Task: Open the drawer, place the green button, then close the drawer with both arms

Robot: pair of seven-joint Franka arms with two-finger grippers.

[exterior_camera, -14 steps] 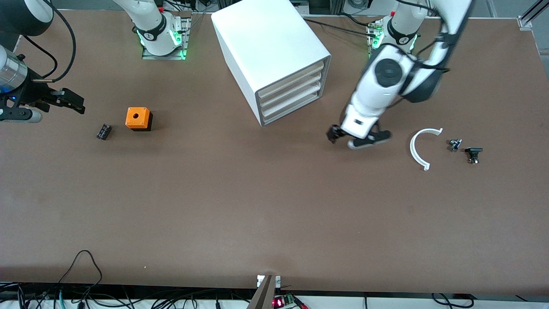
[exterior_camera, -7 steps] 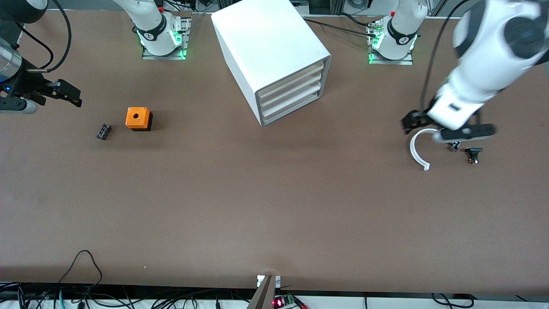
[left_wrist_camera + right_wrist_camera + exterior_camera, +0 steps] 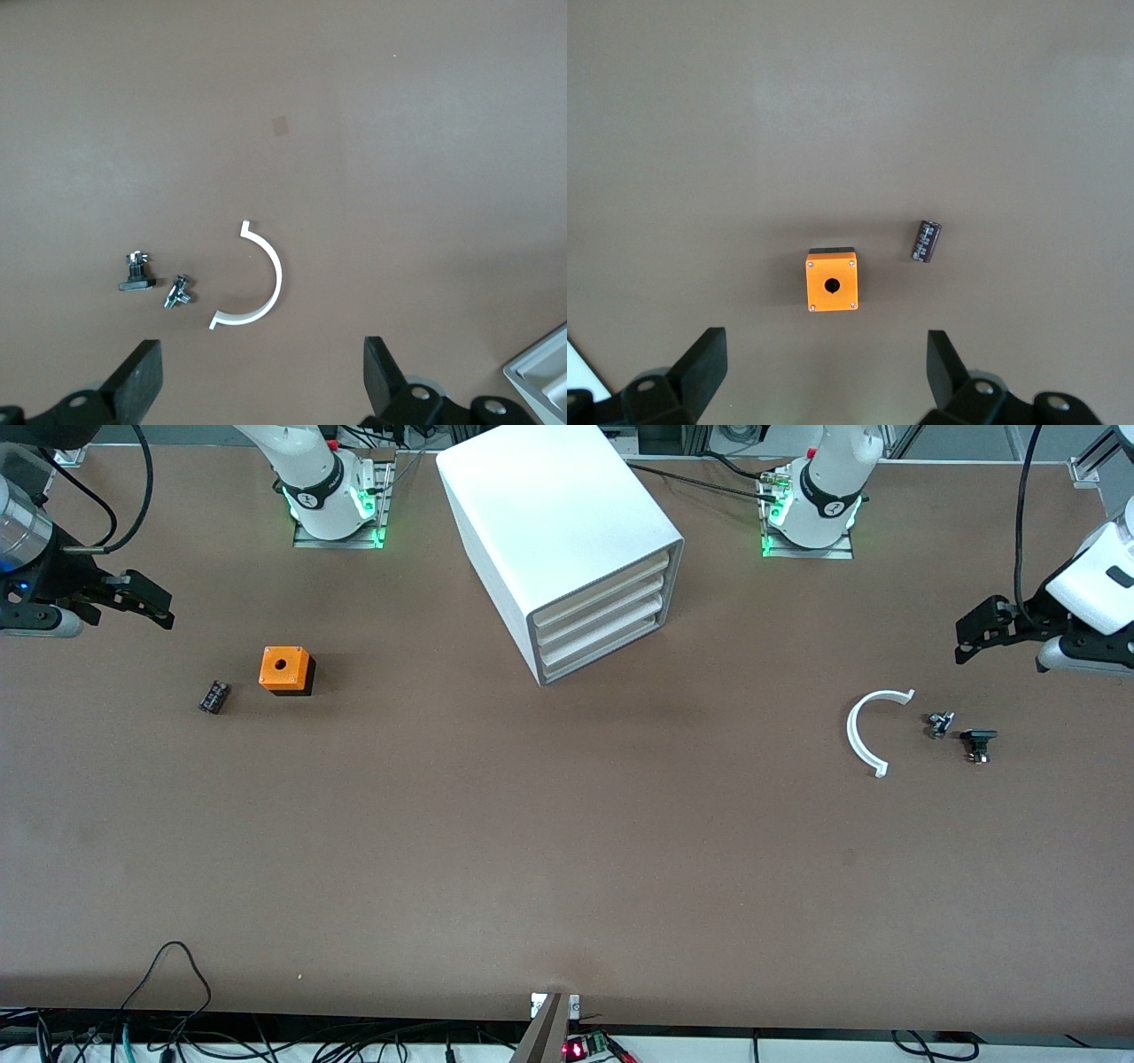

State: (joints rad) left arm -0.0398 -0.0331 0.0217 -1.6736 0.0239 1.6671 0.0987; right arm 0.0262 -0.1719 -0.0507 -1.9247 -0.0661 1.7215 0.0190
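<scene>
**All drawers shut, both tools empty**

We are seeing the cabinet (image 3: 567, 540) with its bottom drawer (image 3: 607, 648) closed flush. We are not finding the button anywhere, so we cannot tell whether it lies inside. Left tool (image 3: 979, 631) is hanging wide open over bare tabletop (image 3: 567, 850) at its end, right tool (image 3: 146, 602) likewise; neither is holding anything.

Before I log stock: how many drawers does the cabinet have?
4, stacked in the cabinet front, all shut: top, second, third, bottom. None look hidden.
</scene>
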